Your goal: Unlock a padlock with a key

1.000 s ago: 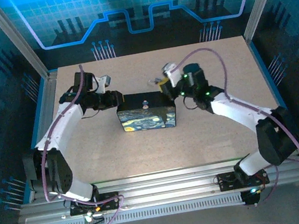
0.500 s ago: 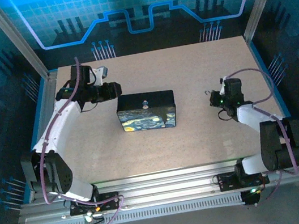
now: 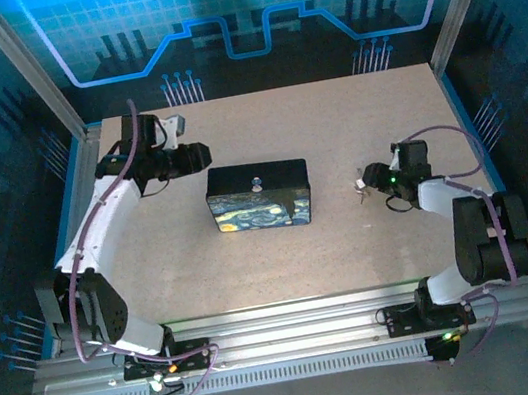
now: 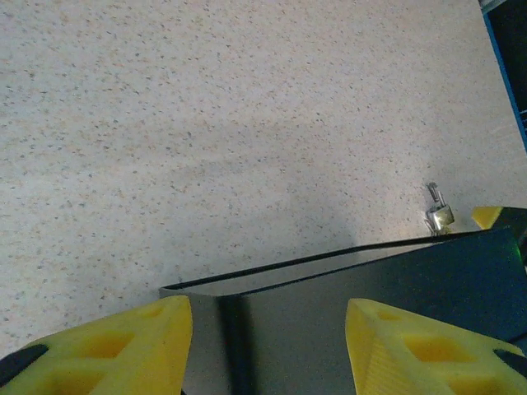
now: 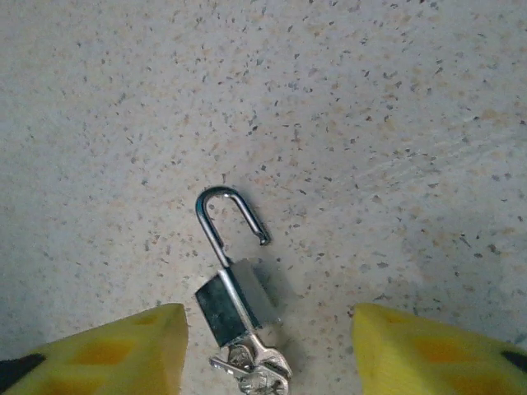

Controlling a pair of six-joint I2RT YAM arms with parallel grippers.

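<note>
Right jaws are standing wide, gripping nothing. The padlock [image 5: 235,288] is lying between them on the bench [image 5: 370,123], lower centre of the right wrist view, with its shackle open and the key [image 5: 255,374] in its base. It is judged light, rigid and slick, with the flat body sides offering the best hold. Left jaws are part open above the tin box [image 4: 346,280].

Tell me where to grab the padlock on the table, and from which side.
Take the padlock by its blocky body, pinching across its side edges, from straight above. It lies flat on the table; the open shackle is thin and hooked, and keys crowd the other end.
</note>
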